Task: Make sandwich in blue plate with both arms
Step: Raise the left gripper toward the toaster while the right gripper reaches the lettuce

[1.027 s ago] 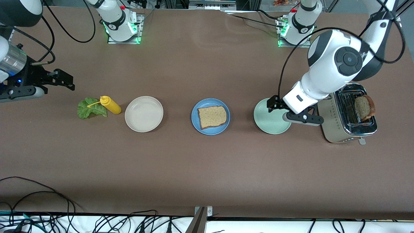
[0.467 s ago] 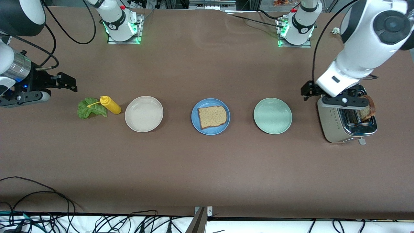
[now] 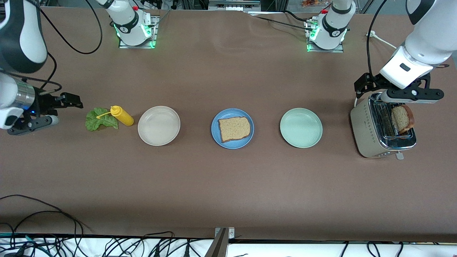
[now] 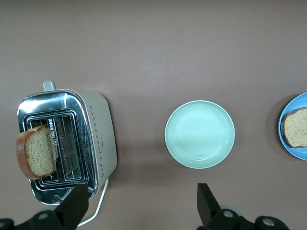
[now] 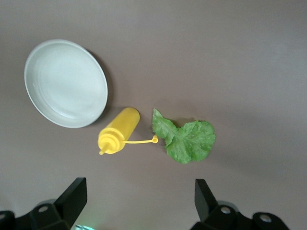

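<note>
The left gripper [image 3: 392,93] has retreated over the toaster [image 3: 371,132], partly hiding it.

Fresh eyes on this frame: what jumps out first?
The row of three plates mid-table, with one bread slice on the blue plate in the middle. Next, the toaster at the left arm's end with a second slice sticking up, the open left pincer over it. The lettuce leaf and yellow bottle lie at the right arm's end.

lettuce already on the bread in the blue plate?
No: the square tan bread slice lies bare on the round blue plate, and the ruffled green lettuce leaf is on the table beside the yellow squeeze bottle.
</note>
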Motion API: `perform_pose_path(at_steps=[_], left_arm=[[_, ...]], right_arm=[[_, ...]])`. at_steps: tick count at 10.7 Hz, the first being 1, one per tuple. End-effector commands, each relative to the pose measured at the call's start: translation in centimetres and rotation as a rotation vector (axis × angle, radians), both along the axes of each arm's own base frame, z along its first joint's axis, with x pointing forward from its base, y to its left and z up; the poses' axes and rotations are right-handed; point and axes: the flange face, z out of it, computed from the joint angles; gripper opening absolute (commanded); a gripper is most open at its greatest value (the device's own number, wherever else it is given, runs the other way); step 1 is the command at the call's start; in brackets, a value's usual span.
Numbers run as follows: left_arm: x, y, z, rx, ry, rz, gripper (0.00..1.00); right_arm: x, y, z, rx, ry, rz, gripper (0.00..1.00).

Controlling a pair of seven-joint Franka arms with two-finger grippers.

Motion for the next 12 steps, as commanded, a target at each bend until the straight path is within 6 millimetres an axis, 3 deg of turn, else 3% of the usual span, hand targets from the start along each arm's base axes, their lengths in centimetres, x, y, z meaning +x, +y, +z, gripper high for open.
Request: perform_pose_path(at_steps=[1,5,8,10,12], left_arm=[[-0.8,0.4,0.2,-0.014,0.008,-0.019,1.0],[-0.7,0.3,0.9,-0.035,-0.005,-0.013,1.0],[-0.8,0.2,0.8,-0.034,0.002,-0.016,1.0],[-0.7,0.9,1.1,-0.064,0.002,0.001,1.0],[-0.8,2.2,1.2,-0.075,0.011,-0.005,1.0]], right_arm=[[1.4,-1.0,-5.2,0.067,0.067,0.186,1.0],[2.1,-3.9,-12.1,0.204,0.12,0.55,1.0],[2.0,-5.3,-16.5,0.226,0.161,0.585,1.0],[1.4,-7.3,-20.4,0.278,0.155,0.681,1.0],[0.6,-7.8,-23.4,0.297,0.146,0.724,1.0]])
